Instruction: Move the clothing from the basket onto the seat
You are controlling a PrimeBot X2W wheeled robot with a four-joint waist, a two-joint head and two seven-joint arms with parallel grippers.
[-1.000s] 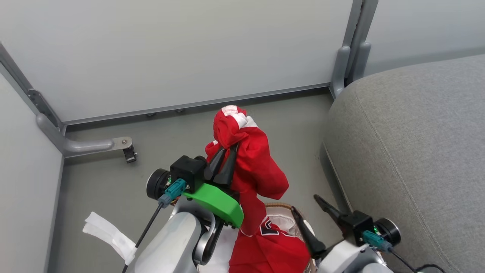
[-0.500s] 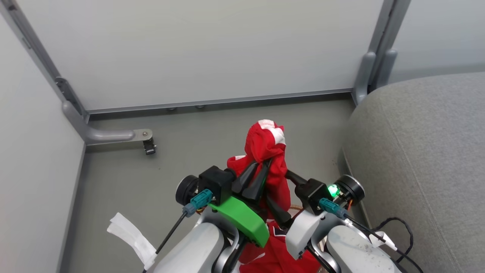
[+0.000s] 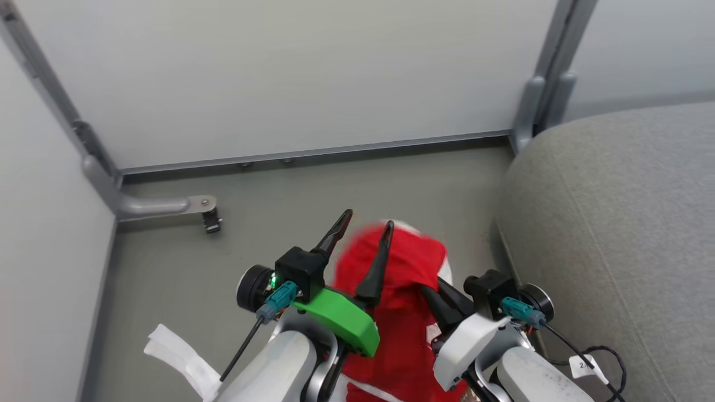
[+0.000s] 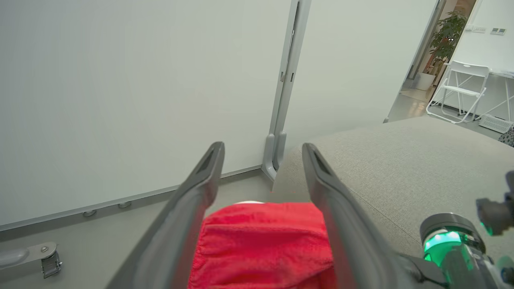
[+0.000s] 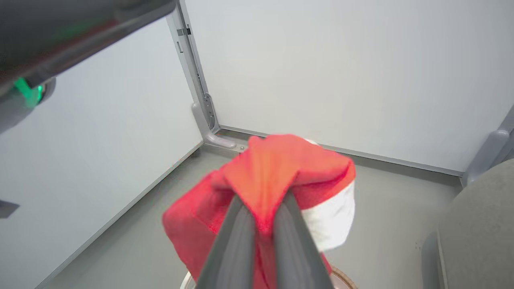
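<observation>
The clothing [image 4: 261,241] is red cloth, matt, with a fine crinkled weave that shows well in the left wrist view. Its white patch [image 5: 333,224] is cloth too, equally matt. The seat [image 3: 614,223] on the right is covered with grey woven fabric, coarse and matt, with a stitched seam. The floor [image 3: 290,190] is grey, smooth and matt. The wall panels [image 3: 279,72] at the far side are pale and smooth with a faint sheen, and their posts [image 3: 539,89] look like grey painted metal. The fingers [image 4: 196,200] of the left tool [image 4: 263,146] are dark matt plastic. The bracket [image 3: 341,321] behind them is green plastic, slightly glossy. The forearm [image 3: 273,363] has a pale smooth shell.
</observation>
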